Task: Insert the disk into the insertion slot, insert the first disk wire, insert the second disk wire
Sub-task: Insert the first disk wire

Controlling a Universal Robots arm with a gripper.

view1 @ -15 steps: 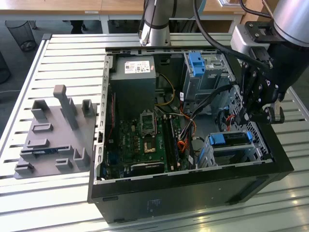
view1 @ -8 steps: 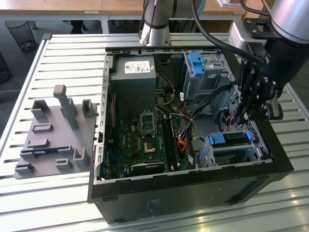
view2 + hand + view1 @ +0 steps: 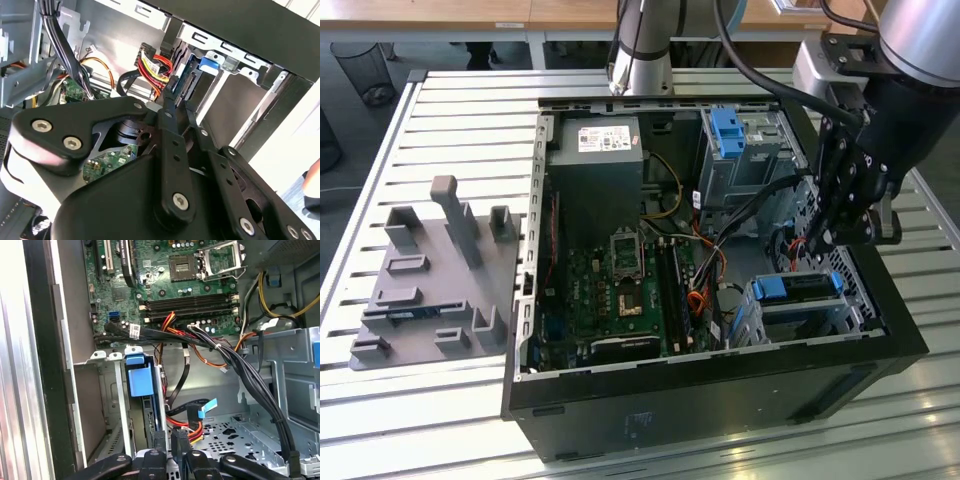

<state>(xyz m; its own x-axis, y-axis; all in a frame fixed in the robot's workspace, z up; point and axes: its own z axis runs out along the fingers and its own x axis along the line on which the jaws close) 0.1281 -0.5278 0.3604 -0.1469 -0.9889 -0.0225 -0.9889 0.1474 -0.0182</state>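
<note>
One arm, one open case on the slatted table, and the gripper is down inside at the exterior view's right. The disk sits in the slot, its blue rail showing at the cage mouth; in the first wrist view the disk stands edge-on inside the slot.

The fingers are drawn close together, tips right at the disk's connector end. What they pinch, if anything, I cannot make out. One bundle of red, yellow and black wires runs down to just beside those tips. In the first wrist view the gripper hangs just beside the disk.

Labels: one white sticker on the power supply and one white tag on a black wire, both too small to read.

I count two blue parts in the exterior view: the disk's rail and one latch on the taller bay. One grey fixture lies on the table, right beside the case.
</note>
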